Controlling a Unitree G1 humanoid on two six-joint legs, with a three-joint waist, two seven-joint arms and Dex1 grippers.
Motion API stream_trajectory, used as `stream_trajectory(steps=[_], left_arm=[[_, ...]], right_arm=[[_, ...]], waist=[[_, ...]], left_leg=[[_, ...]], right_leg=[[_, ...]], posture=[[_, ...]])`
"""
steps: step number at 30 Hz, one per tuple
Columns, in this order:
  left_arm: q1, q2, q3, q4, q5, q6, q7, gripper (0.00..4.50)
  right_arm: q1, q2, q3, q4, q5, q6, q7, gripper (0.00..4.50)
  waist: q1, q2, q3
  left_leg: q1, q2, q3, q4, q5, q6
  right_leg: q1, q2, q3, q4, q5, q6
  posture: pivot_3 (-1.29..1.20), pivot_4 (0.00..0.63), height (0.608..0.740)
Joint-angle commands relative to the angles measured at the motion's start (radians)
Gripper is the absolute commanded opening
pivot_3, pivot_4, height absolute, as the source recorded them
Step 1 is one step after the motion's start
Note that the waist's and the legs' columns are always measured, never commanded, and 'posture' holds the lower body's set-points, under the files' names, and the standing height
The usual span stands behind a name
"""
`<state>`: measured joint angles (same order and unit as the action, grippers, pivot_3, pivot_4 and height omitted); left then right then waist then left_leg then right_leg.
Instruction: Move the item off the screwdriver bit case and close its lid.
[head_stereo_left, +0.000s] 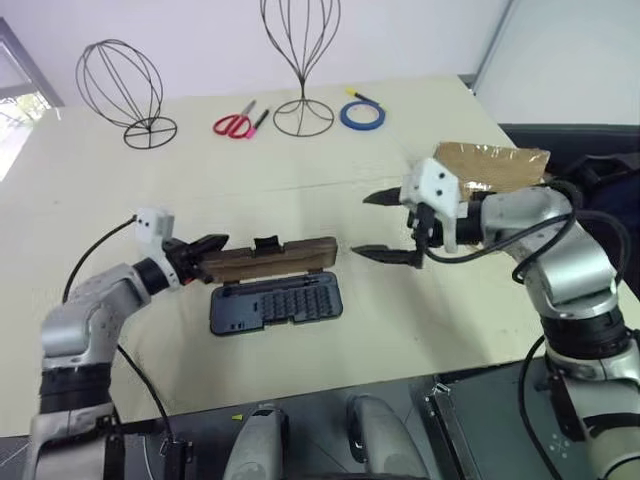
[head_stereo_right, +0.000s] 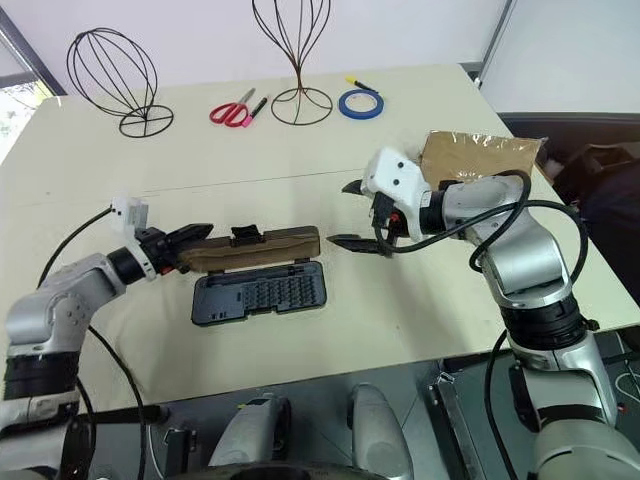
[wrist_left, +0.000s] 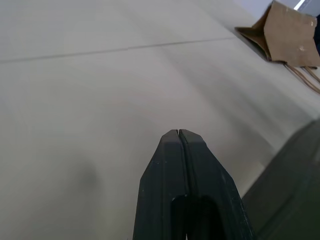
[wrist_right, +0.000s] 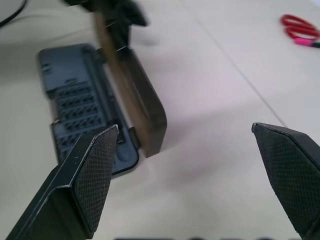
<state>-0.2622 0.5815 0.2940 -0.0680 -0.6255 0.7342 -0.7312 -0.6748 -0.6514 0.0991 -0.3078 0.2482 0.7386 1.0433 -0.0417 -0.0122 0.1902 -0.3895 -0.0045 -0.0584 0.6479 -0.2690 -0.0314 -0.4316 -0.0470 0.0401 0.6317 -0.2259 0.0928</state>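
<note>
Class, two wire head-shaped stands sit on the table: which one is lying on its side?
The left wire stand, tipped over; the one beside the scissors stands upright.

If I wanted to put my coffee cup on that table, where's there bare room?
Broad bare stretch of table between the round wire stand and the left hand. Another bare band between the scissors and the upright lid. Crowded around the screwdriver bit case, where the right hand hangs open, and near the paper bag.

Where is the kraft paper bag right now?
In the left eye view the kraft paper bag lies flat on the table's far right edge, just behind the right arm and well clear of the open screwdriver bit case.
</note>
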Motion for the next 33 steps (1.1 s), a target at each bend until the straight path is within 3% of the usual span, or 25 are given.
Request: stream_trajectory(steps=[1, 13, 17, 20, 27, 33], left_arm=[[0.056, 0.026, 0.064, -0.143, -0.065, 0.056, 0.035, 0.00], [0.315, 0.047, 0.245, -0.487, -0.260, 0.208, 0.171, 0.00], [0.341, 0.067, 0.275, -0.515, -0.310, 0.222, 0.195, 0.00], [0.256, 0.060, 0.234, -0.467, -0.304, 0.205, 0.236, 0.00], [-0.009, 0.075, 0.000, -0.228, -0.155, 0.113, 0.153, 0.00], [-0.172, 0.128, -0.215, -0.046, 0.012, -0.012, -0.034, 0.00]], right_arm=[[-0.007, 0.028, -0.021, -0.022, 0.035, 0.015, -0.056, 4.45], [-0.018, 0.099, 0.059, 0.054, 0.037, -0.037, -0.111, 4.45], [-0.031, 0.120, 0.063, 0.072, 0.059, -0.017, -0.117, 4.45], [-0.048, 0.160, 0.044, 0.090, 0.091, 0.050, -0.157, 3.79], [-0.104, 0.285, -0.019, 0.048, 0.250, 0.377, -0.272, 0.07], [-0.091, 0.428, -0.141, -0.041, 0.406, 0.769, -0.391, 0.07]], waist=[[0.001, 0.000, 0.000], [0.003, 0.000, 0.000], [0.002, 0.000, 0.000], [0.008, 0.000, 0.000], [0.021, 0.000, 0.000], [0.022, 0.000, 0.000]], left_leg=[[0.000, 0.000, 0.000, 0.000, 0.000, 0.000], [0.000, 0.000, 0.000, 0.000, 0.000, 0.000], [0.000, 0.000, 0.000, 0.000, 0.000, 0.000], [0.000, 0.000, 0.000, 0.000, 0.000, 0.000], [0.000, -0.001, 0.000, 0.001, 0.000, 0.000], [0.000, -0.001, 0.000, 0.000, 0.000, 0.000]], right_leg=[[0.000, 0.000, 0.000, 0.000, 0.000, 0.000], [0.000, 0.000, 0.000, -0.001, 0.000, 0.000], [0.000, 0.000, 0.000, -0.001, 0.000, -0.001], [0.000, 0.001, 0.000, 0.000, -0.001, -0.001], [0.001, 0.001, 0.000, -0.001, 0.000, -0.001], [0.000, 0.002, 0.000, 0.000, 0.000, 0.000]], posture=[[0.00, 0.150, 0.740], [0.00, 0.150, 0.740], [0.00, 0.150, 0.740], [0.00, 0.150, 0.740], [0.00, 0.150, 0.740], [0.00, 0.150, 0.740]])
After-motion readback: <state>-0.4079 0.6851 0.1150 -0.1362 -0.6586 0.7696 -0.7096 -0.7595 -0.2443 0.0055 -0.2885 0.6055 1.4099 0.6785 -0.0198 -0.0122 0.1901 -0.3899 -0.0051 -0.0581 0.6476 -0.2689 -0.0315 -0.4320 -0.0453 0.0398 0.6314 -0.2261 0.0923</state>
